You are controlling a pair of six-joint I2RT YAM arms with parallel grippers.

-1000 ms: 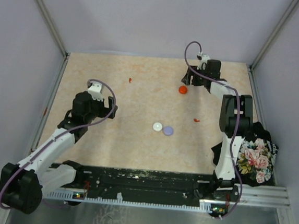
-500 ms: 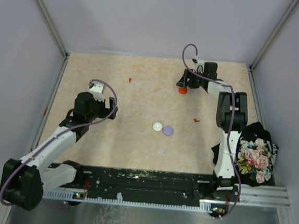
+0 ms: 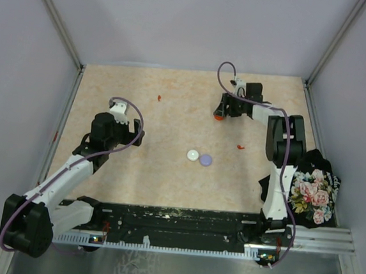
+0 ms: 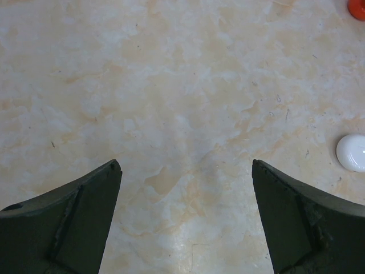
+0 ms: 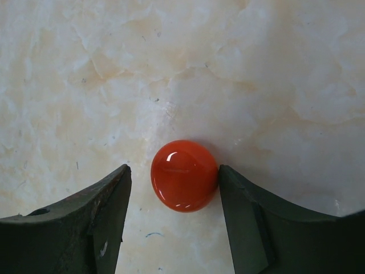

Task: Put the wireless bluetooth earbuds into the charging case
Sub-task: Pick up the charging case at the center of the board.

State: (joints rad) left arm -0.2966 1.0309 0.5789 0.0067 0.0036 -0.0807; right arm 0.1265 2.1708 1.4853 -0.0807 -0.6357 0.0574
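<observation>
We log: right claw (image 5: 174, 169) released, straddling red disc (image 5: 184, 176), 1 finger touching it. Left claw (image 4: 186, 163) released above bench (image 4: 171, 85). Red earbud (image 3: 159, 98) lies loose, far left; other red earbud (image 3: 240, 146) beside right arm.

Beige marbled tabletop (image 3: 171, 123), pale lavender walls (image 3: 180, 21) (metal corner struts (image 3: 55, 17)), floral cloth (image 3: 313, 193) at right.

Robotics lab enclosure, plain lavender walls (image 3: 199, 23), aluminium frame posts (image 3: 55, 20), marbled tabletop (image 3: 171, 123); black mounting rail (image 3: 182, 223)
</observation>
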